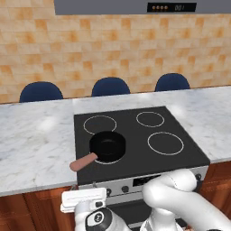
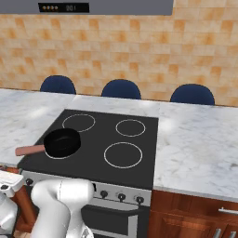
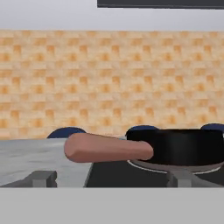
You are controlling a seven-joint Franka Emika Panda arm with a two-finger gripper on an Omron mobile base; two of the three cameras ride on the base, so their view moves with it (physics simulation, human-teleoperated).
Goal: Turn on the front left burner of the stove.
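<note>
Four white rings mark the stove [image 1: 189, 155]. At lower left of the left base view the gripper [image 1: 83, 198] sits low before the silver panel; whether its fingers are parted I cannot tell, though nothing appears held. Just up and right of it, the frying pan [image 1: 107, 146] rests on the front left burner [image 1: 106, 161]. The knobs [image 2: 122, 197] lie rightward along the panel, so I judge the hand must approach that face.

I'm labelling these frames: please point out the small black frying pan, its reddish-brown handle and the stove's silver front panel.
Small black frying pan [image 1: 108, 146], left base view, dark inner floor.
Reddish-brown handle [image 3: 107, 148], hand view, mid-length of the rounded grip.
Stove's silver front panel [image 2: 122, 192], right base view, strip above the dark knobs.
</note>
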